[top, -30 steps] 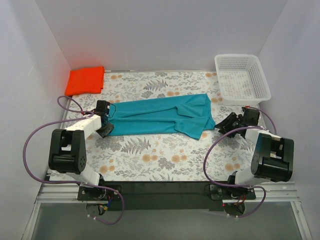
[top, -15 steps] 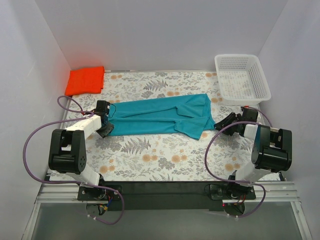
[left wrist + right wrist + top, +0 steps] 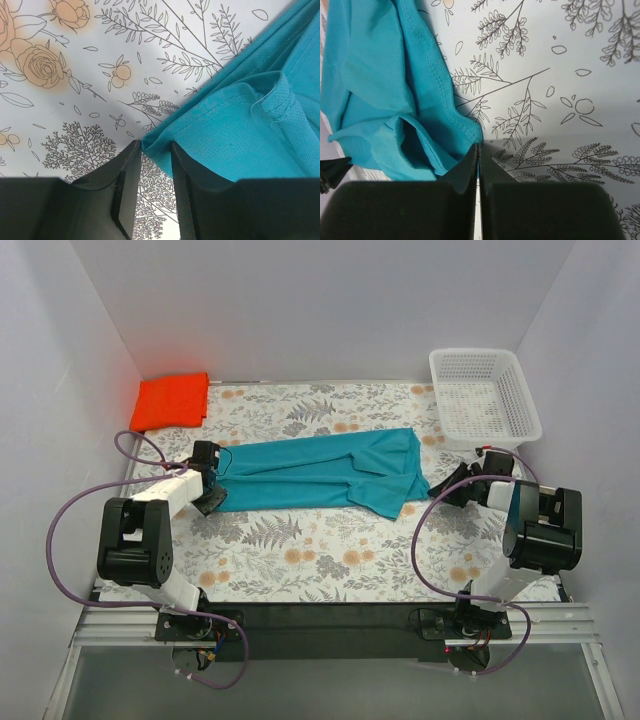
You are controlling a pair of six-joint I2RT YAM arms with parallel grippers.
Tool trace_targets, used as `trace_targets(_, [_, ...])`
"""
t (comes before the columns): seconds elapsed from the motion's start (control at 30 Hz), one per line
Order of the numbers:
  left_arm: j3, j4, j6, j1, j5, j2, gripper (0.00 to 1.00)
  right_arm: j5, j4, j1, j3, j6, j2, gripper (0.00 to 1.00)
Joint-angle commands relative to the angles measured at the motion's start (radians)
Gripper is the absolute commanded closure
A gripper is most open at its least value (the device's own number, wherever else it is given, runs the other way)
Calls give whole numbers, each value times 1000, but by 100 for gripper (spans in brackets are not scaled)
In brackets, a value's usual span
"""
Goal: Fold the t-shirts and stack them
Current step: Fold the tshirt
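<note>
A teal t-shirt [image 3: 320, 472] lies folded lengthwise across the middle of the table. My left gripper [image 3: 210, 492] is at its left end. In the left wrist view the shirt's folded corner [image 3: 165, 150] sits pinched between the narrowly parted fingertips of the left gripper [image 3: 156, 150]. My right gripper [image 3: 441, 487] is at the shirt's right end. Its jaws are pressed together in the right wrist view, right gripper [image 3: 479, 147], with the stitched hem [image 3: 465, 125] running into the tips. A folded orange t-shirt [image 3: 172, 400] lies at the back left corner.
A white plastic basket [image 3: 485, 398] stands at the back right, just beyond my right arm. The table has a floral cloth [image 3: 330, 550]. White walls close in the left, back and right sides.
My right arm has swung its wrist slightly back and left, keeping its gripper at the shirt's right edge. The left arm and the shirts have not moved.
</note>
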Motion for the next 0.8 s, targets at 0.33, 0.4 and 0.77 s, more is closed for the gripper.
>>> trace_targets(0.33, [-11, -57, 18, 9, -88, 60, 71, 194, -259, -2, 169, -279, 56, 99])
trace_targets(0.4, [-10, -54, 20, 9, -80, 55, 68, 176, -268, -1, 171, -290, 60, 98])
trace_targets(0.77, [48, -70, 24, 1, -5, -69, 37, 252, -345, 114, 169, -316, -220, 59])
